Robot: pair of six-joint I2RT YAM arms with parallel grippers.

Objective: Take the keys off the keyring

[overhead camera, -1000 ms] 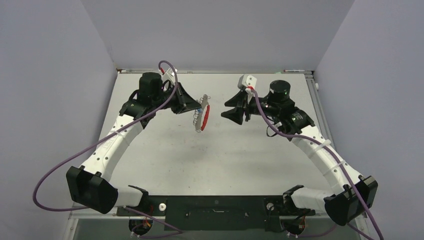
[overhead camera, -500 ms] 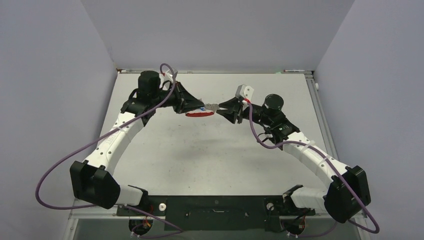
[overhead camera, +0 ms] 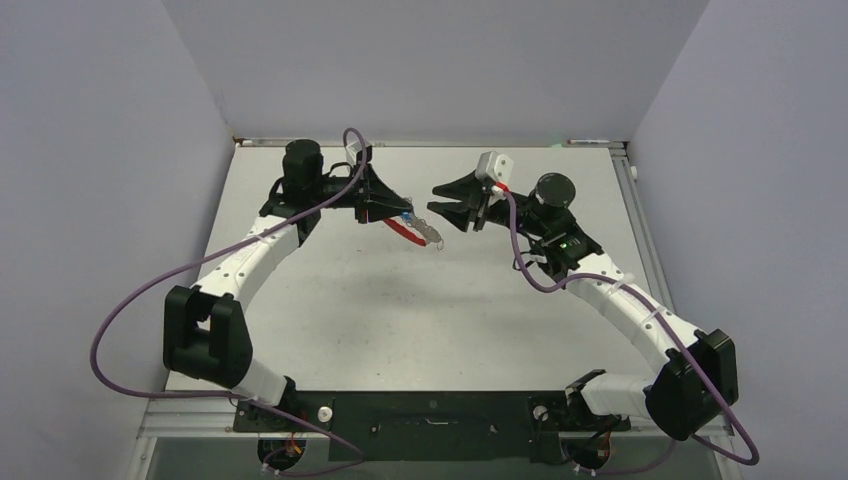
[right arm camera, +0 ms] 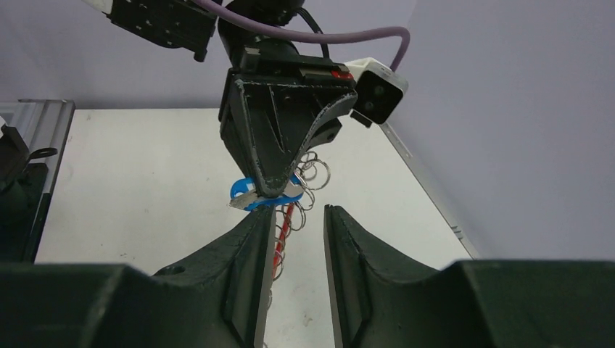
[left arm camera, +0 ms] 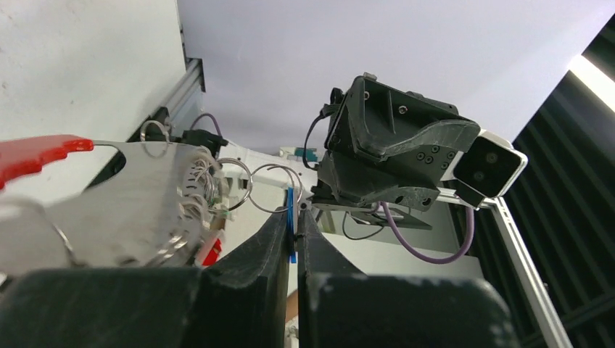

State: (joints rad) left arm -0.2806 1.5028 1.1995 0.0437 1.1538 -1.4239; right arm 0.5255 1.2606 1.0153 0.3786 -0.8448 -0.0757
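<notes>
Keyring [overhead camera: 402, 229] dangles below your left end effector [left arm camera: 293, 225], which pinches the blue key [right arm camera: 244, 193]; your right end effector [right arm camera: 299, 214] is spread.

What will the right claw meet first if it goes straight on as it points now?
Probably the shut left claw, pinching the silver key with a bright blue head; wire loops of the red arc-shaped keyring hang there. Depth is unclear.

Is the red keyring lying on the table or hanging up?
Hanging: the keyring dangles from the blue key pinched in the left gripper.
</notes>
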